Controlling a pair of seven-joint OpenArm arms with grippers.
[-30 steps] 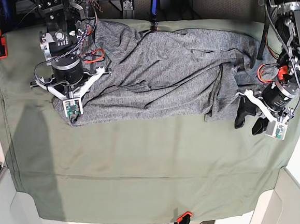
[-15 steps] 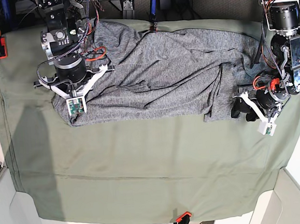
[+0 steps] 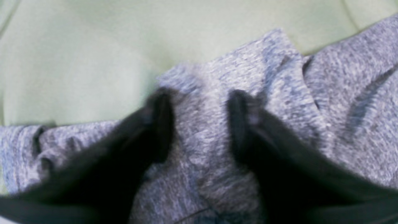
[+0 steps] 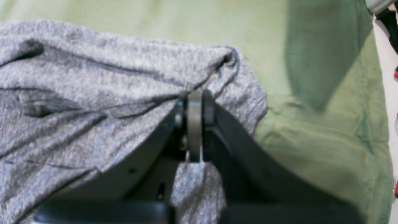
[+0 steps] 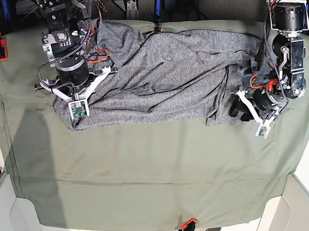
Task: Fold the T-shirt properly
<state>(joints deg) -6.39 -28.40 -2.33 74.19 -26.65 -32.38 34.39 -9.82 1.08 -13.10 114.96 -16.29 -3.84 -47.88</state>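
A big green cloth (image 5: 148, 175) covers the table. The grey T-shirt (image 5: 167, 77) lies on it near the far edge, long and all crumpled. It looks soft, thin and light, so it will flop and bunch up. Corners and edges look like the best places to grab. The right gripper (image 4: 194, 102) is shut and empty above one end. The left gripper (image 3: 199, 124) has its fingers (image 3: 158, 124) apart, pressing into the other end, not pinching yet.
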